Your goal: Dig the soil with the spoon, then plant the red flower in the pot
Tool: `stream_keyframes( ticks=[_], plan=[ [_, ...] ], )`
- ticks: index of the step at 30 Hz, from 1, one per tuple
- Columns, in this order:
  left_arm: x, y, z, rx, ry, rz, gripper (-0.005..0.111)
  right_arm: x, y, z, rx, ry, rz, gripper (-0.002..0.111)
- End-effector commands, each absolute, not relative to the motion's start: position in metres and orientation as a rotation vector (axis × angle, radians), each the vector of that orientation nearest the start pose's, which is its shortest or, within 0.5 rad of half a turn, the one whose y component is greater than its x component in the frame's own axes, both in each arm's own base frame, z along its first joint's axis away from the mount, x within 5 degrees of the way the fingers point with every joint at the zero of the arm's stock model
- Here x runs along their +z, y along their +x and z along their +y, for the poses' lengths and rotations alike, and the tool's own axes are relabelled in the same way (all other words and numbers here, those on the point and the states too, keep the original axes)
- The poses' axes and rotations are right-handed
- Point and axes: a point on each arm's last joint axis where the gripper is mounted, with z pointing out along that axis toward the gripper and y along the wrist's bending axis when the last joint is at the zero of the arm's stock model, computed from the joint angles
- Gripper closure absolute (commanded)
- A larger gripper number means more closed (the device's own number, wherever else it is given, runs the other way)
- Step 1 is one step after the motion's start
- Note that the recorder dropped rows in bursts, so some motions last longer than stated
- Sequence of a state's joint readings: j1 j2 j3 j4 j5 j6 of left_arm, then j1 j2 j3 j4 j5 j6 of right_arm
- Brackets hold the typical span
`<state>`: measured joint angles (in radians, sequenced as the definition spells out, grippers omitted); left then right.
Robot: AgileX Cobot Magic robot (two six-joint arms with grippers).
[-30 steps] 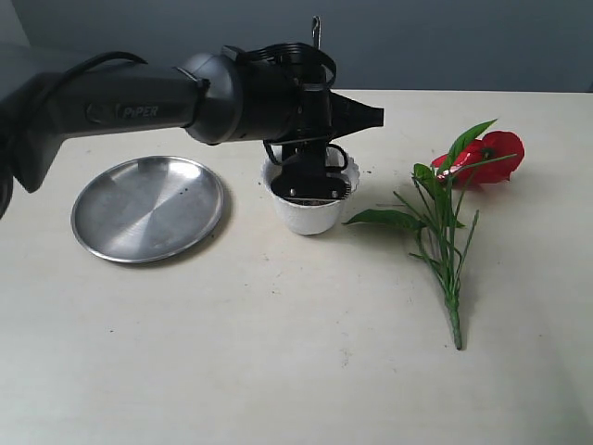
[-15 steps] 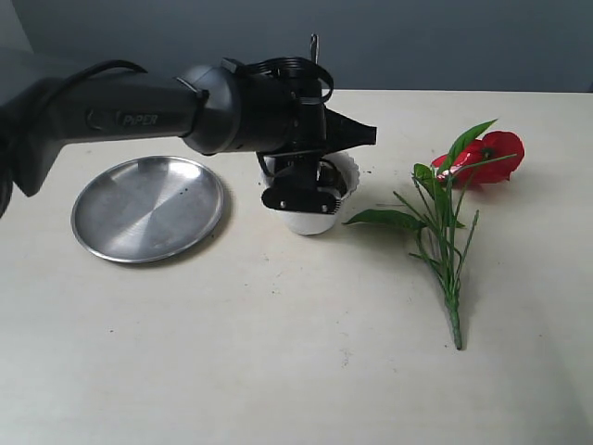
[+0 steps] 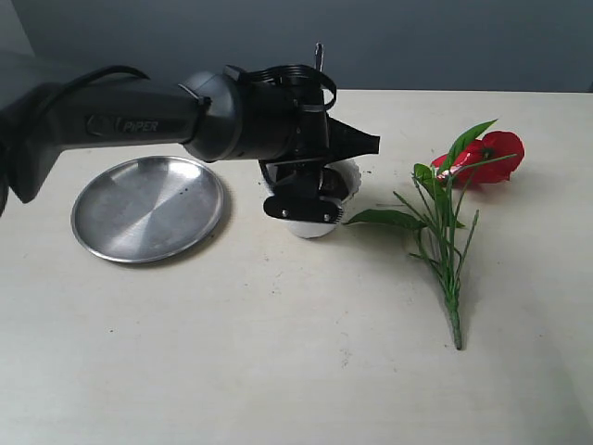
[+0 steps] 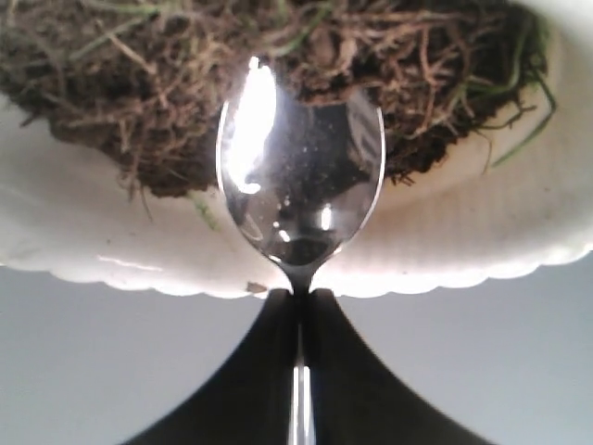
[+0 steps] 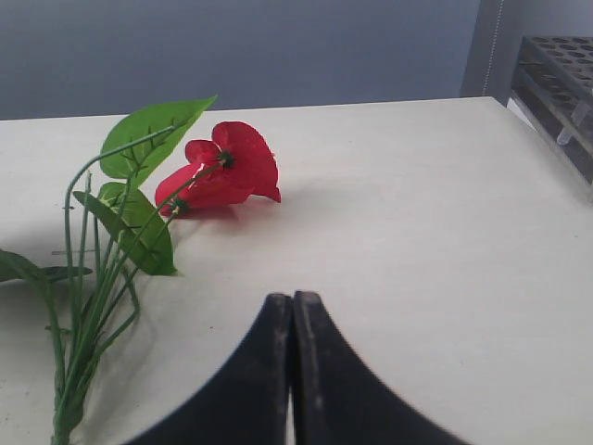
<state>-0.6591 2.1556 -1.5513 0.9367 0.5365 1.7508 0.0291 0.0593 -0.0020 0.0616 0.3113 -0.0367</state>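
My left gripper (image 4: 299, 295) is shut on the spoon's thin handle. The shiny spoon bowl (image 4: 301, 176) rests against the dark, rooty soil (image 4: 139, 102) just inside the scalloped rim of the white pot (image 4: 463, 241). In the exterior view the left arm (image 3: 250, 116) covers most of the pot (image 3: 350, 176), and the spoon's handle tip (image 3: 318, 51) pokes up behind it. The red flower (image 3: 496, 153) lies flat on the table right of the pot, with its green stem (image 3: 447, 250) running toward the front. My right gripper (image 5: 294, 298) is shut and empty, held well away from the red bloom (image 5: 227, 171).
A round steel plate (image 3: 148, 206) lies on the table to the left of the pot. A dark rack (image 5: 556, 83) stands at the table's edge in the right wrist view. The beige tabletop (image 3: 278, 352) stretches across the front.
My left gripper has dropped lower over the pot with the spoon and shifted a little toward the front. The flower and the plate have not moved.
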Motion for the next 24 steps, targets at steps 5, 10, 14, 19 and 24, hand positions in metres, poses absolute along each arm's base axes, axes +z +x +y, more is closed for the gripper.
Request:
stream_keyframes(
  ticks=[5, 10, 14, 19, 24],
  plan=[
    [0.181, 0.388, -0.263, -1.29, -2.915, -0.013, 0.106, 0.183, 0.058, 0.003, 0.047, -0.017, 1.843, 0.109],
    [0.188, 0.393, -0.259, -1.398, -2.819, -0.015, 0.106, 0.183, 0.058, 0.003, 0.047, -0.017, 1.843, 0.109],
    [0.196, 0.393, -0.258, -1.431, -2.796, 0.007, 0.106, 0.183, 0.058, 0.003, 0.047, -0.017, 1.843, 0.109],
    [0.198, 0.393, -0.262, -1.457, -2.828, 0.036, 0.106, 0.183, 0.058, 0.003, 0.047, -0.017, 1.843, 0.109],
    [0.197, 0.393, -0.265, -1.459, -2.875, 0.029, 0.106, 0.183, 0.058, 0.003, 0.047, -0.017, 1.843, 0.109]
  ],
)
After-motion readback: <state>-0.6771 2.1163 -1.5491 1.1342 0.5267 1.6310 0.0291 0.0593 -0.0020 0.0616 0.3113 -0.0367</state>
